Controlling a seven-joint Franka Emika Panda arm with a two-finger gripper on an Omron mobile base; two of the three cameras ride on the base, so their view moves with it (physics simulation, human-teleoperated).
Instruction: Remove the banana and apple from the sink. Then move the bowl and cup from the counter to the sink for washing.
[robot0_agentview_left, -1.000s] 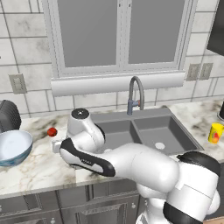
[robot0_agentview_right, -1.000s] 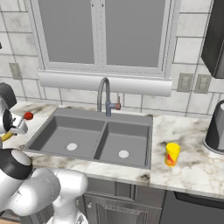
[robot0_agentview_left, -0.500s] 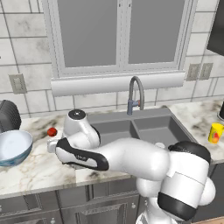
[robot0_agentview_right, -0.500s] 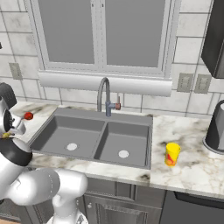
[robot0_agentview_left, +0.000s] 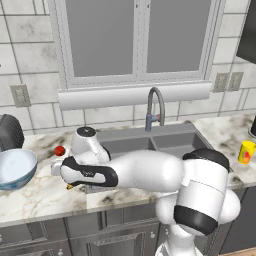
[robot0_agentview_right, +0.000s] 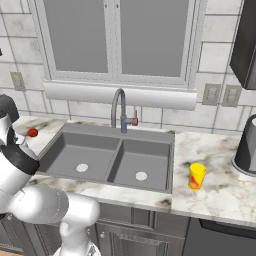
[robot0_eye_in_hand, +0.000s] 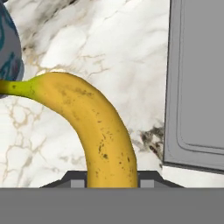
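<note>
Banana (robot0_eye_in_hand: 94, 127) in end effector (robot0_eye_in_hand: 111, 178), cup (robot0_agentview_right: 196, 176) rightward.

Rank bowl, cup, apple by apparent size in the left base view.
1. bowl, largest by far, cut off by the left edge.
2. cup, much smaller.
3. apple, smallest.
Cup and apple sit at roughly similar depth, so that order holds.

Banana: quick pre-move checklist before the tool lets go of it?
1. Banana sits between the tool fingers: ok.
2. Banana is over the counter, outside the sink rim: ok.
3. Banana resting on the marble, not hanging above it: cannot tell.
4. Bowl apart from the banana's stem end: cannot tell, they look close in the hand view.
5. Apple already out on the counter: ok.
6. Cup upright, right of the sink, not yet moved: ok.
</note>
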